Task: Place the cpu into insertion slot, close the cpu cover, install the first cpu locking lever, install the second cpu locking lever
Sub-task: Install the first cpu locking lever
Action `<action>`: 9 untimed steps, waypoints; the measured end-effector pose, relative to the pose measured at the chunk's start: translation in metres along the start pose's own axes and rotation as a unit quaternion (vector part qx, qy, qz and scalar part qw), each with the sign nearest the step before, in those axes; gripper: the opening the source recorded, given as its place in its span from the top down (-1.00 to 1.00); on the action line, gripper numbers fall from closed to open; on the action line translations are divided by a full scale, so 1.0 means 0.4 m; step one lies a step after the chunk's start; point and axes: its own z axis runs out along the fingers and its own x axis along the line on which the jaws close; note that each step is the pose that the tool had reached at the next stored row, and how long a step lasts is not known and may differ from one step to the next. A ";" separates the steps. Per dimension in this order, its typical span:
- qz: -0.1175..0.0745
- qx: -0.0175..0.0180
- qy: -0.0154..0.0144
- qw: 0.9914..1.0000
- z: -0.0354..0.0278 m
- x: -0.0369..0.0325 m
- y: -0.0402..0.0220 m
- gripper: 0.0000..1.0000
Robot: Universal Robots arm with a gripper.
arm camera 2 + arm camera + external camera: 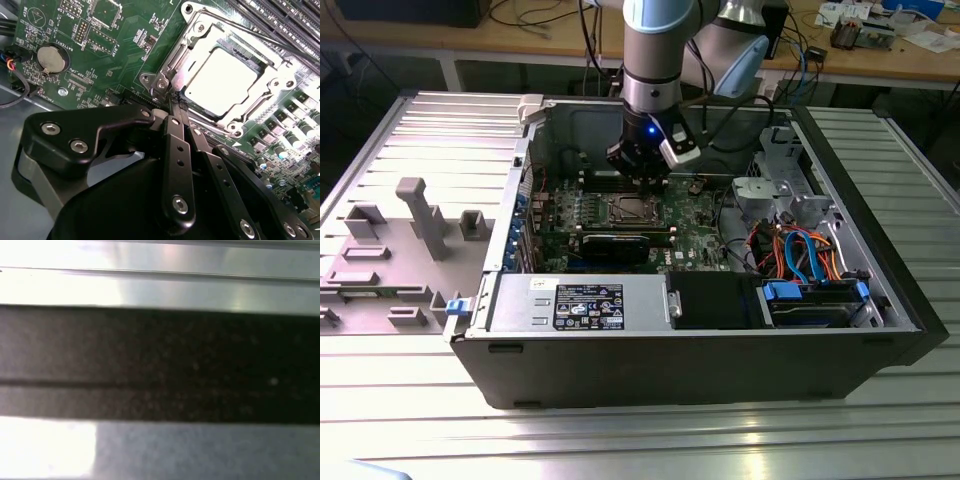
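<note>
My arm [658,40] comes straight down from twelve o'clock in the exterior view, its grey column vertical with a light-blue joint cap at the upper end. My wrist [642,150] sits just off centre toward twelve and points down. A blue light [651,128] glows on its face, and a white bracket [682,148] juts off toward four o'clock. In the second wrist view my jaws are together: the two black fingers [178,150] run side by side and meet at the tips, no gap to see between them. The black linkage [85,135] spreads wide beside them, bolts showing.
</note>
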 end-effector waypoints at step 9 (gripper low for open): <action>0.000 0.001 0.000 1.000 0.010 -0.003 -0.001 0.79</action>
